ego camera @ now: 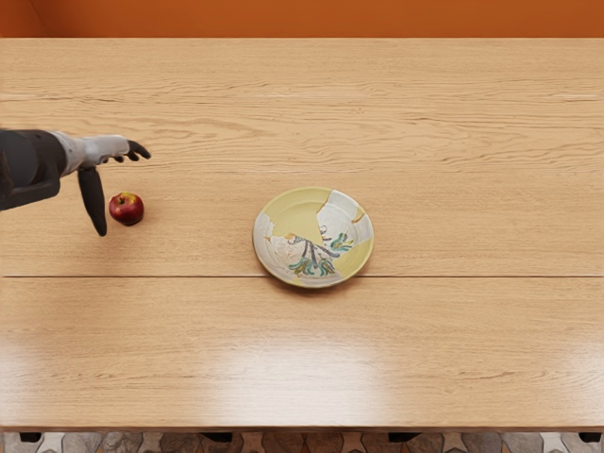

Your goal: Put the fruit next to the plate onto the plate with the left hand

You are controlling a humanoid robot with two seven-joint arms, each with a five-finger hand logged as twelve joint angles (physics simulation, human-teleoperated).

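One red apple (126,209) lies on the wooden bench (396,349), well apart from the one plate (288,215) and to its left; one hand shows, the left hand (99,151), its arm entering from the left edge; its fingers (138,149) are spread open, gripping nothing; one dark digit points down just beside the apple; the plate is yellow and white, painted with a leafy sprig.

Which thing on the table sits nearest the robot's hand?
The small round red apple, right beside the open left hand; the yellow painted ceramic plate lies farther right.
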